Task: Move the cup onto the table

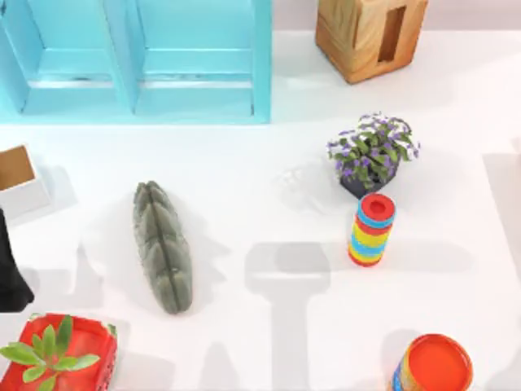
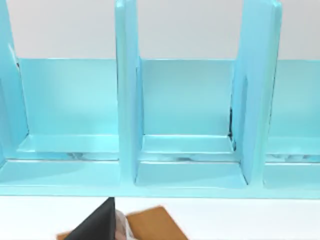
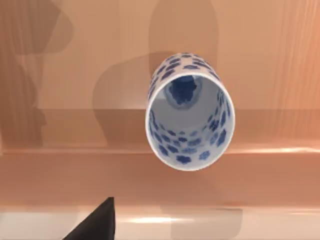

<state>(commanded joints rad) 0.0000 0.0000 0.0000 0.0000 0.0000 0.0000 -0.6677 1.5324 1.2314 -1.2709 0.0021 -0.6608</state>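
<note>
Cup (image 3: pixel 190 112) on its side on wooden shelf (image 3: pixel 75 170), not yet gripped; right arm nearby, jaws state unclear; next: grasp, carry to desk (image 1: pixel 260 326).

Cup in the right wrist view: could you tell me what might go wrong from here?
The cup faces its mouth toward the right hand, wood behind it; an off-centre approach could knock it instead of gripping. On the table, the rainbow-striped cylinder and purple-flowered plant stand close together, so setting down there might topple one. The left hand faces the turquoise cabinet.
</note>
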